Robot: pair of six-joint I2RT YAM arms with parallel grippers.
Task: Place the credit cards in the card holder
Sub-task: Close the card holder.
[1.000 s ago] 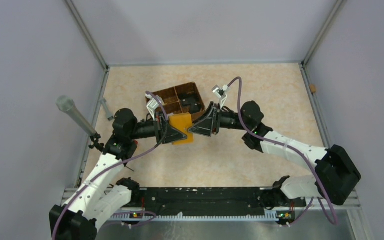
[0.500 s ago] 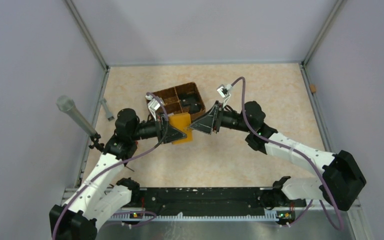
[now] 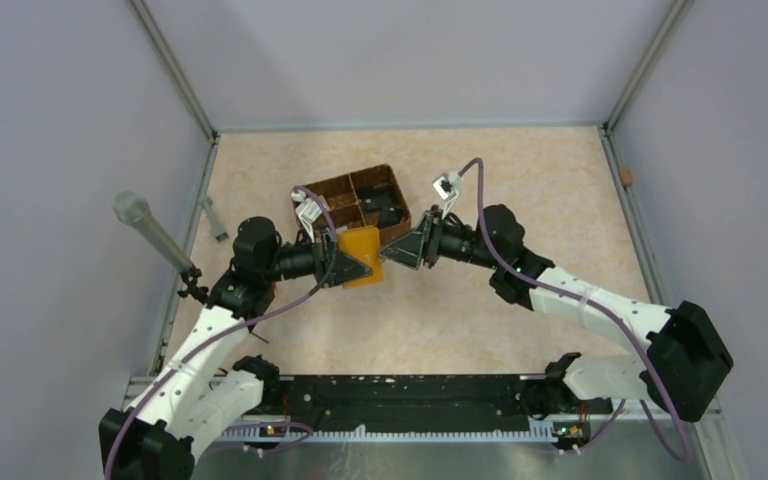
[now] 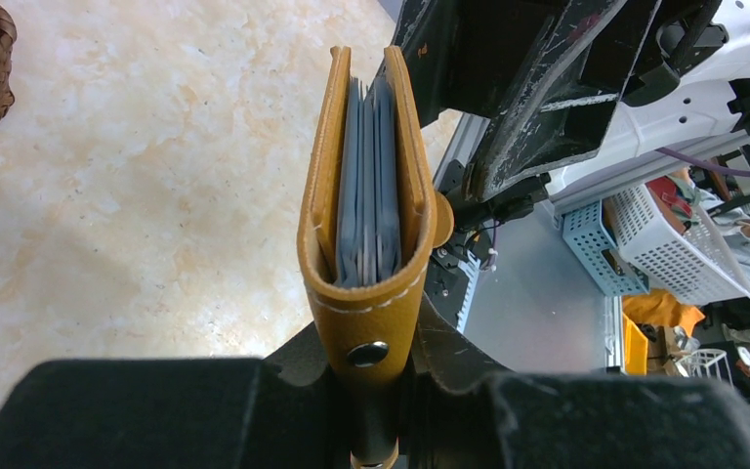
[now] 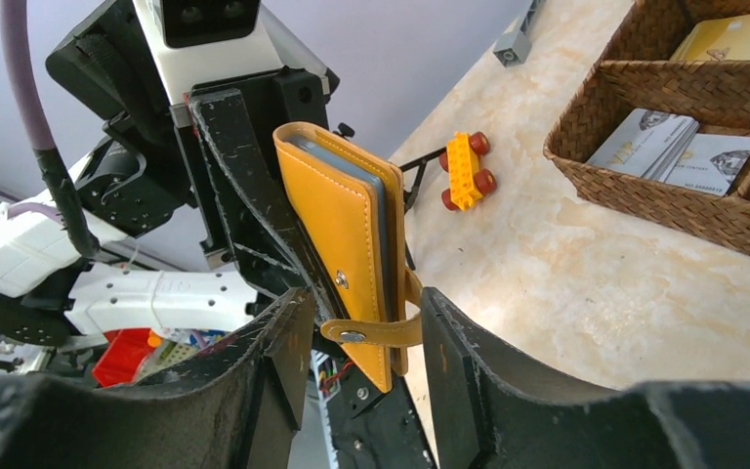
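The table (image 3: 520, 180) bears a basket (image 3: 345, 180). Beside it, in the air, the left gripper (image 4: 371, 391) is clenched on the spine of the wallet (image 4: 356, 293). The right gripper (image 5: 366, 298), jaws half apart, straddles the wallet's strapped edge; contact is unclear. Plastic sleeves (image 4: 366, 186) fill the wallet, and some cards lie in the basket.

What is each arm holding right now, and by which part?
The left fingers clamp the card holder at its studded end. The right fingers straddle its strap; whether they grip it cannot be told.

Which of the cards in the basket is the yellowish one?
The yellowish card in the basket compartment at the top of the right wrist view; the grey cards lie in the compartment below it.
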